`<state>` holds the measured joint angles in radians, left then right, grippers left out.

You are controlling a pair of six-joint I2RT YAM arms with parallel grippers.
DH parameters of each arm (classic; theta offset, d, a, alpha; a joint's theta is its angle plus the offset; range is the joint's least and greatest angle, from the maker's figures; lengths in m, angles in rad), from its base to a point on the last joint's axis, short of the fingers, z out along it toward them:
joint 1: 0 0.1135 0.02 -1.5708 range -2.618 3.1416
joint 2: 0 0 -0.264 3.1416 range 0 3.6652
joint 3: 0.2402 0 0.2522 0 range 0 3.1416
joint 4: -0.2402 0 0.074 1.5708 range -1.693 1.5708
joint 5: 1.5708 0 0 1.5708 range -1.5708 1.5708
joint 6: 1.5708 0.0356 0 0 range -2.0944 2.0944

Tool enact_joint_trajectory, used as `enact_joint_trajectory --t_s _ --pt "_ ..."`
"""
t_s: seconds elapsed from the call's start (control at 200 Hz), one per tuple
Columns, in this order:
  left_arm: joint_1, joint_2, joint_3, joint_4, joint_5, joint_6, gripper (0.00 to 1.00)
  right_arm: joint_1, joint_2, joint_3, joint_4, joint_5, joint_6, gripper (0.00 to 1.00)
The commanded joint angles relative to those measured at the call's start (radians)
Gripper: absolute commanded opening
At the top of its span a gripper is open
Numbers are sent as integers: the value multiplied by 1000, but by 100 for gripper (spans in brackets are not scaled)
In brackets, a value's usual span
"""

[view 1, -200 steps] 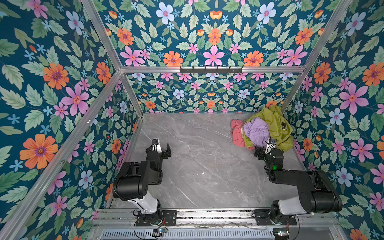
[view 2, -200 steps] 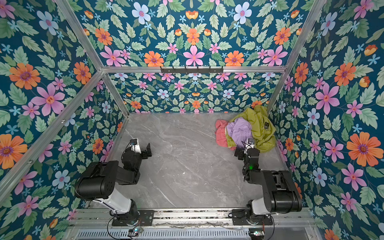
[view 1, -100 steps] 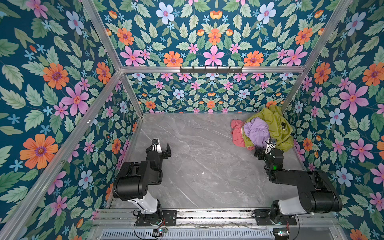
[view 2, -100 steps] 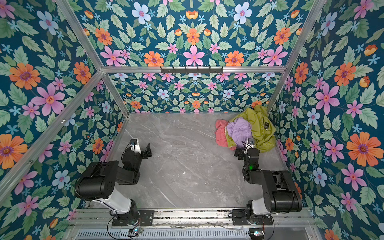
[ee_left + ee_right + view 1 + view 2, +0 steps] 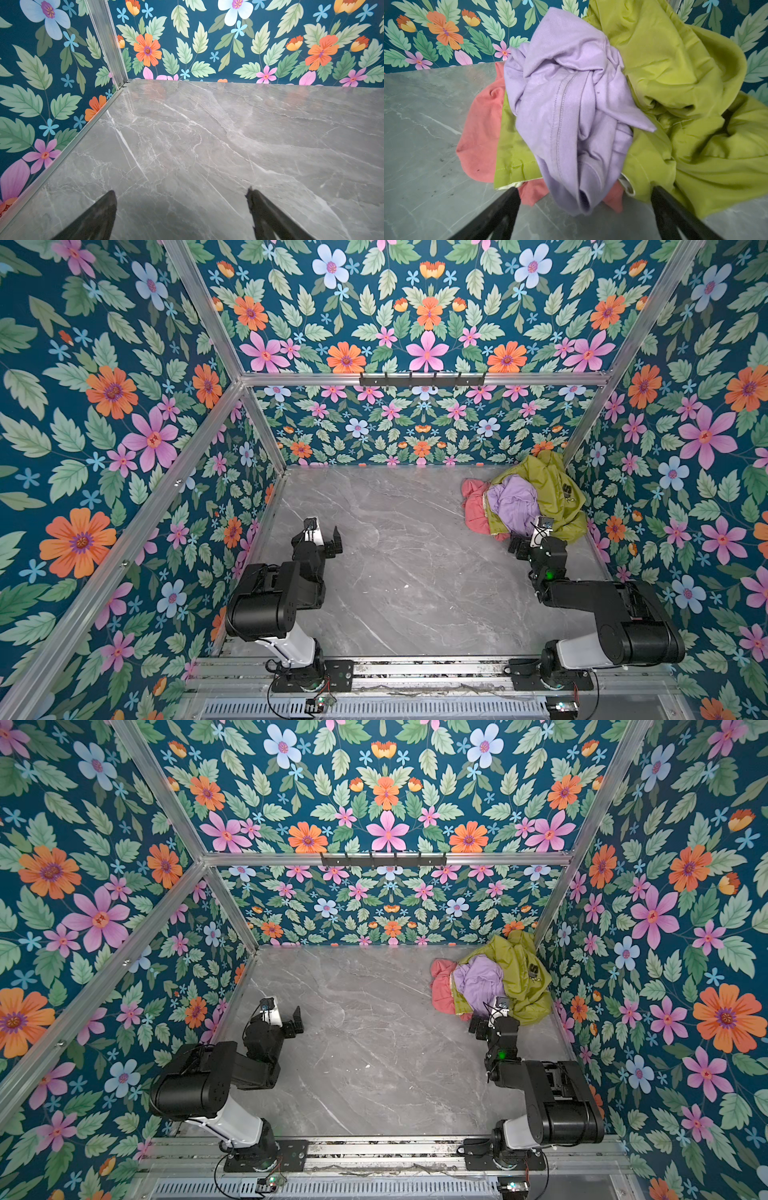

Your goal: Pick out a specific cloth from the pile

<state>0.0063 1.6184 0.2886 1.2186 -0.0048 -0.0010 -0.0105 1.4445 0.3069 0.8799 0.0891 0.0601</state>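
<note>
Pile [image 5: 528, 497]: far right corner of the tabletop [image 5: 395, 572], against the walls.
Cloth [image 5: 473, 506]: salmon-pink, at the pile's left edge, partly under the lilac cloth [image 5: 566, 104].
Open room: tabletop left of the cloth.
Right pincer [image 5: 585, 190]: spread wide, empty, at the pile's near edge.
Left pincer [image 5: 180, 192]: spread wide, empty, near the left wall.
Change: none since a second ago.

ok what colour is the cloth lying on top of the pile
Lilac purple, no print. The lilac cloth shows best in the right wrist view.
</note>
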Motion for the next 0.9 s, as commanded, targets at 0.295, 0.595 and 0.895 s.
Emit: enact_joint_trajectory --t_s 0.295,0.595,0.895 --pt "0 -3 -3 34 2 1 100 0 -6 0 13 4 4 99" --pt "-44 -73 -42 48 -126 13 100 3 -84 -8 -42 -32 -9 99" --pt "-118 -190 95 -311 -277 29 100 22 -209 44 -268 73 39 99"
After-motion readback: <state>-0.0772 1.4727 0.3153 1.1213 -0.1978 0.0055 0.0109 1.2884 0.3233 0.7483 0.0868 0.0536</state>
